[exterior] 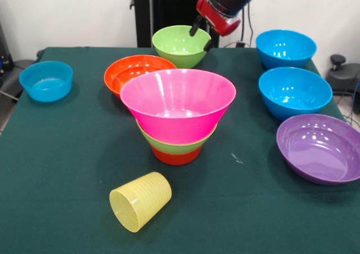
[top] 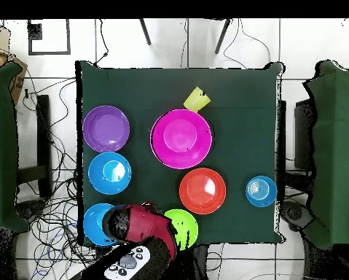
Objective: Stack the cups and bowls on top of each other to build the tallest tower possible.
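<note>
Three bowls form the tower (exterior: 178, 116) mid-table (exterior: 67, 169). Behind it, the gripper (exterior: 201, 35) has its fingers straddling the lime bowl's (exterior: 179, 44) rim, seemingly open, likely to add it.

White wall (exterior: 67, 12), green-clothed table (exterior: 56, 164)

Cup (exterior: 140, 201) lying on side before tower (exterior: 178, 113); tool (exterior: 201, 33) behind.

Ten things are sitting on the table: one yellow cup (exterior: 140, 201), and nine bowls, being three blue, two lime green, two orange, one pink (exterior: 178, 103) and one purple (exterior: 320, 147). Three of the bowls are standing nested as one tower.
</note>
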### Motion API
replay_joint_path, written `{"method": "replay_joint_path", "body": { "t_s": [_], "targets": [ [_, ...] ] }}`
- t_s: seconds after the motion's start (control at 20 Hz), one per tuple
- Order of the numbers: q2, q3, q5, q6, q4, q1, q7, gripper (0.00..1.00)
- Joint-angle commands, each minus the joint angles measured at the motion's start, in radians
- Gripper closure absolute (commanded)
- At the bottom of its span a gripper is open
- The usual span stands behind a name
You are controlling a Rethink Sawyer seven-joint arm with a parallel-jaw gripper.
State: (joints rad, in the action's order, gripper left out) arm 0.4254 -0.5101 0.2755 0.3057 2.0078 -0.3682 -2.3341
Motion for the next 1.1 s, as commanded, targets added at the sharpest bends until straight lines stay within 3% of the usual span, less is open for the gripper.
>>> {"method": "replay_joint_path", "body": {
  "t_s": [0.05,0.35,0.65,1.1],
  "targets": [
    [-0.053,0.145,0.058,-0.058,0.048,0.036,-0.206,0.00],
    [-0.058,0.186,0.059,-0.107,0.060,0.061,-0.193,0.00],
    [-0.017,0.274,0.039,-0.183,0.101,0.130,-0.169,0.00],
    [-0.009,0.287,0.037,-0.192,0.102,0.129,-0.175,0.00]
  ]
}}
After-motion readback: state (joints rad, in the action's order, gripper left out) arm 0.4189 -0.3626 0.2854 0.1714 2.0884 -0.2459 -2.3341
